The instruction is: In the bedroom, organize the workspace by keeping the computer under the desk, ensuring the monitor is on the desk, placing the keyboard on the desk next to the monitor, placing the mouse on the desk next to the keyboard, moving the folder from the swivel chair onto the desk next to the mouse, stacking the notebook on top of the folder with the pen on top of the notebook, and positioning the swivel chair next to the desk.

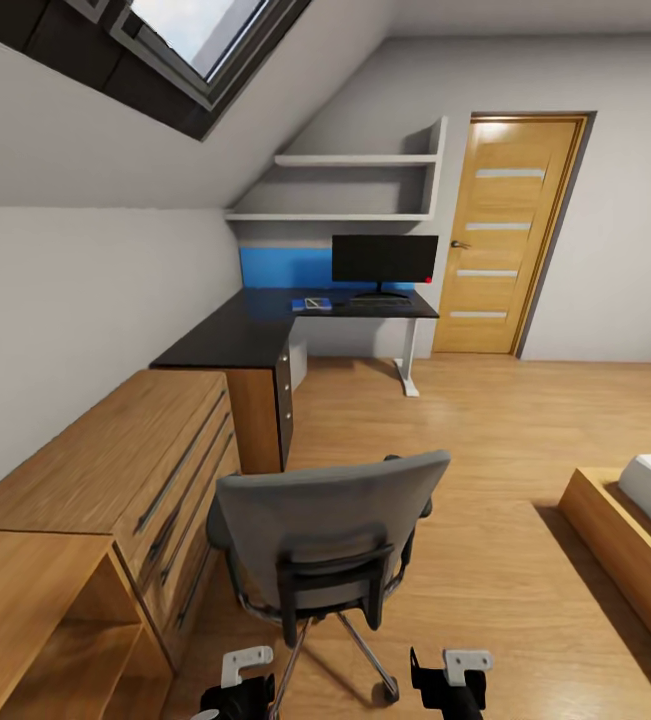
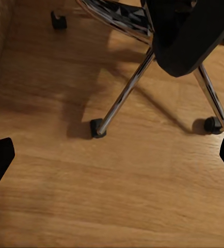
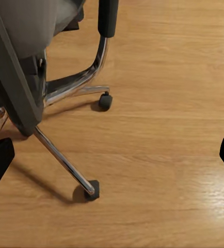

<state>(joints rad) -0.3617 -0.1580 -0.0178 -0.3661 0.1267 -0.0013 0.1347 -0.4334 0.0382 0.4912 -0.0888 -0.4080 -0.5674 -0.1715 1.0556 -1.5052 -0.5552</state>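
Blocked at twelve o'clock by swivel chair [image 1: 330,540]; open floor [image 1: 485,420] toward two o'clock, seemingly up to the far wall.

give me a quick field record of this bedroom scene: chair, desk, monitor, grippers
swivel chair: on the wooden floor, close in front of the robot, back toward the camera, well short of the desk
desk: black L-shaped top in the far corner
monitor: upright on the desk
left gripper: open, empty
right gripper: open, empty
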